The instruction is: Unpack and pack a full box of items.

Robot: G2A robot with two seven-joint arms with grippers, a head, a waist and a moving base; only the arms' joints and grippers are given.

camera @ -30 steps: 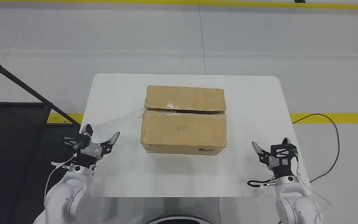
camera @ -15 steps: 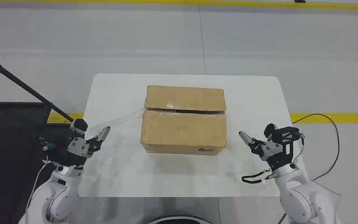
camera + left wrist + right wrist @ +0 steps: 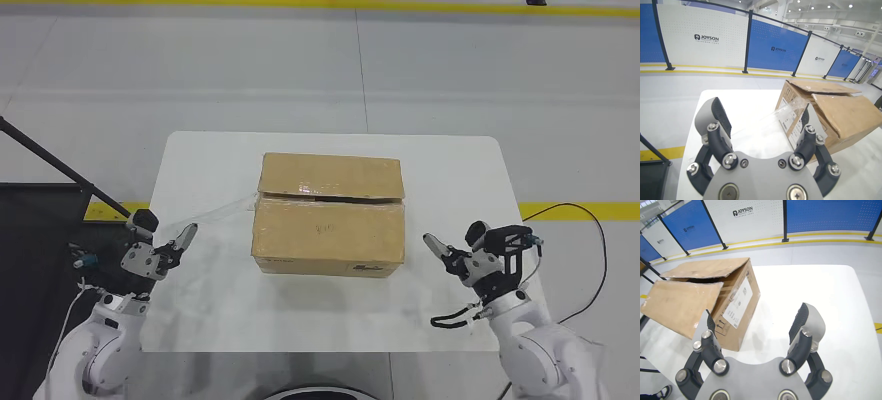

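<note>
At the middle of the surface (image 3: 200,160): a brown cardboard box (image 3: 330,215) rests flat on the white top, its long sides facing near and far.
Top of box: two flaps (image 3: 330,175) are folded down, one far and one near. They meet along a ragged seam with a dark gap between them, and the near one sits slightly raised and overhangs the near side.
Ends of box: printed labels (image 3: 738,302) are stuck on the left end and the right end.
Tape: a clear strip (image 3: 205,212) runs from the box's upper left end leftward and nearer, toward the left tool (image 3: 175,246). Whether it touches the fingers cannot be told.
Left side: the left tool hangs over the near left edge of the surface, well apart from the box, and points toward the far side, past the box's left end. Its ribbed pads (image 3: 721,113) are spread wide and closed on nothing.
Right side: the right tool (image 3: 445,256) hangs over the near right part of the surface. It is near the box's near right corner but apart from it, with fingers spread wide and holding nothing.
Floor: grey, with a yellow line (image 3: 580,210) to the right of the surface and a black cable (image 3: 604,255) looping across it.
Far background: blue and white fence panels (image 3: 776,51) stand on black posts.
</note>
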